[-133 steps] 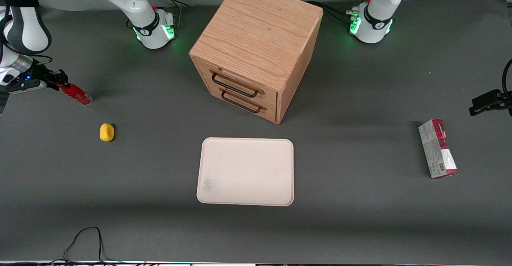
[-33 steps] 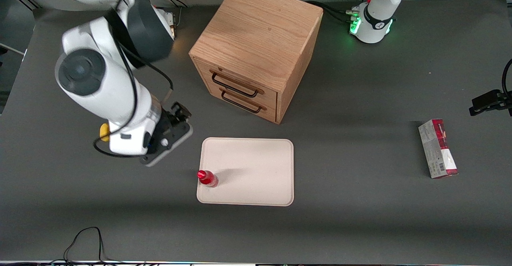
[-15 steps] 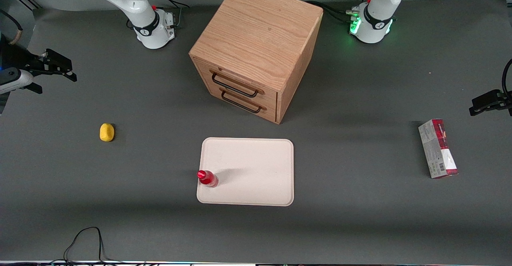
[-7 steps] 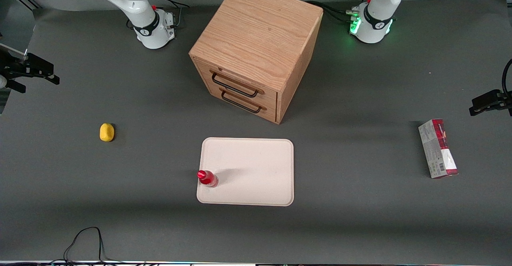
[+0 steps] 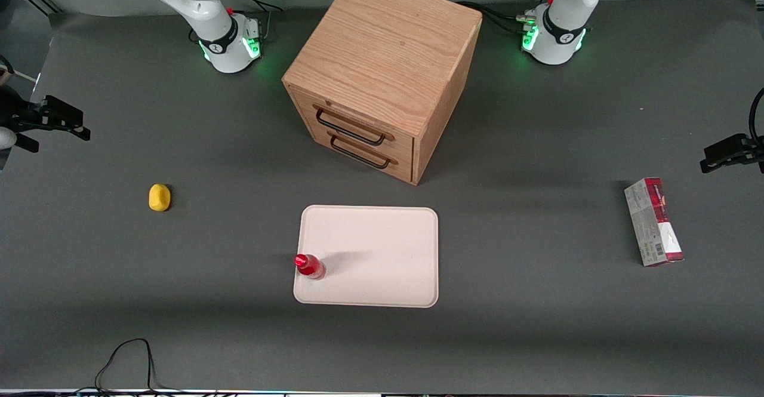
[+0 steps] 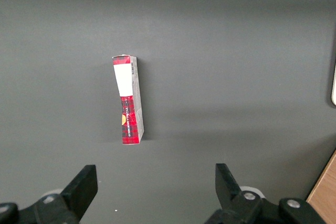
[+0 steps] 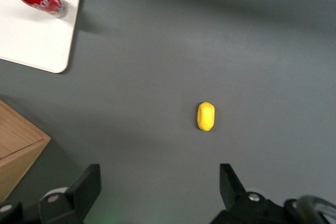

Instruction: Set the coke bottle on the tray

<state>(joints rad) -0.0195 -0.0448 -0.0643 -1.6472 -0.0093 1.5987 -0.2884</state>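
— Where's the coke bottle (image 5: 309, 266)?

— Standing upright on the tray (image 5: 382, 248), cap up, just inside the tray's short edge toward the working arm's end, close to the corner nearest the front camera. Base fully on the cream surface, by the look of it.

— And the gripper (image 5: 45, 123)?

— Out at the working arm's edge of the table, well apart from the tray. Fingers (image 7: 87, 184) spread wide, holding nothing.

— Which way from tool to bottle?

— Toward the table's middle and nearer the front camera, past the yellow lump (image 5: 159, 197) lying on the table between them. Long axis vertical, so no lying-down grasp needed.

— Anything left to do?

— Probably not. Looks placed and released. Only worry: sits near the rim, so easy to tip if nudged.
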